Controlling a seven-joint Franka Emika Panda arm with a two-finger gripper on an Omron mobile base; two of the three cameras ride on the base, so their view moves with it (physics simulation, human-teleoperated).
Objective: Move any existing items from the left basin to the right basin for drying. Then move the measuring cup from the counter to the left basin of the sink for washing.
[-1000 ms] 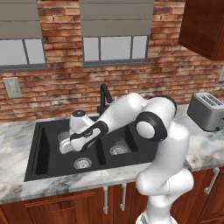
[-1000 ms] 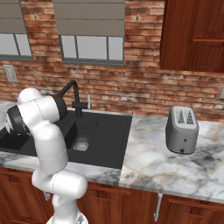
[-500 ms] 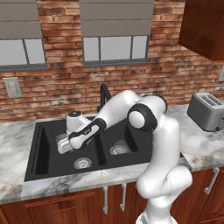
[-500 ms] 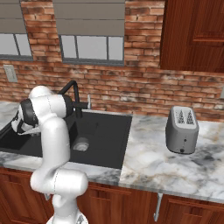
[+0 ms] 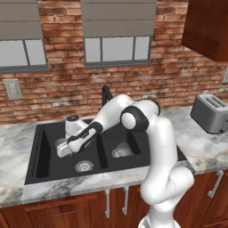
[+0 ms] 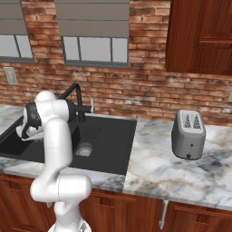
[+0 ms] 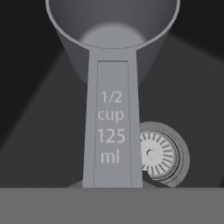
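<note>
The grey measuring cup [image 5: 59, 148] hangs low inside the left basin [image 5: 44, 153] of the black sink, a little above its floor. My gripper [image 5: 67, 148] is shut on the cup's handle, with the arm reaching left and down from over the divider. In the hand view the cup [image 7: 113, 39] points away from me. Its flat handle [image 7: 112, 131], marked "1/2 cup 125 ml", runs down behind my gripper finger at the bottom edge. The left basin's drain [image 7: 156, 153] lies just right of the handle and below it. The right basin [image 5: 131, 144] holds a clear, see-through item over its drain [image 5: 119, 152].
A black faucet [image 5: 106, 94] stands behind the sink divider, close to my forearm. A silver toaster [image 5: 211, 113] sits on the marble counter [image 6: 154, 167] far to the right. Brick wall and windows close off the back.
My arm has shifted slightly left and down, lowering the measuring cup a little inside the left basin. The grip has stayed the same.
</note>
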